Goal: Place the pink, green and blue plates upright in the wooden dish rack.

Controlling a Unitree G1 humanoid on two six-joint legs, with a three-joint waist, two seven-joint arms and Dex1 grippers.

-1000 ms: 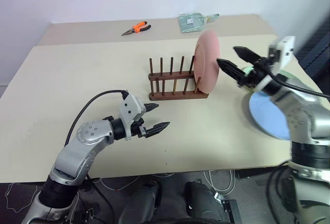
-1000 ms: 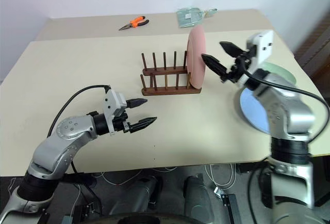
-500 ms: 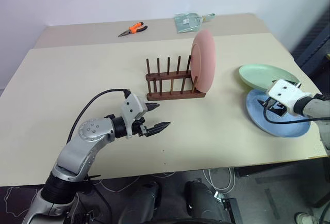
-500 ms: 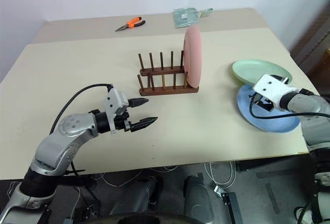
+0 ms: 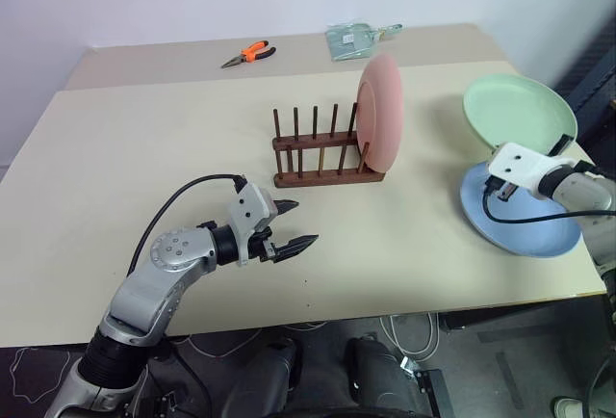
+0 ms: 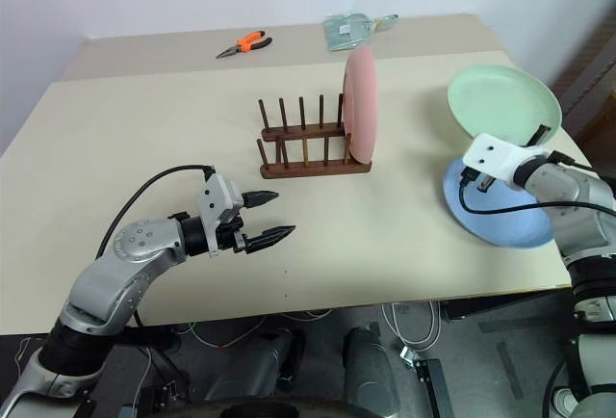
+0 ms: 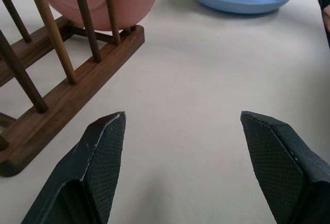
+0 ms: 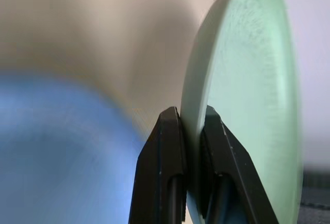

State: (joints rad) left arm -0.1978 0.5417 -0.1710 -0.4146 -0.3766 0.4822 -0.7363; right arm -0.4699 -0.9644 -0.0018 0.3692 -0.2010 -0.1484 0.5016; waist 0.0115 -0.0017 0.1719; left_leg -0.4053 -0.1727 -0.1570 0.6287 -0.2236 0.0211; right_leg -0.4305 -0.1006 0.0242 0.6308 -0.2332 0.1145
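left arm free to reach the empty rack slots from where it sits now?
Probably yes. The left gripper is open and holds nothing, with bare table between it and the wooden dish rack. The pink plate fills just the end slot on the robot's right; the pegs nearer stand free.

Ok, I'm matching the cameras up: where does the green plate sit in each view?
Left eye: green plate raised at the far right, above the blue plate.
Right eye: same spot, held by the right gripper.
Left wrist: not in it.
Right wrist: its rim clamped between the fingers.
Shared landmark: the blue plate.
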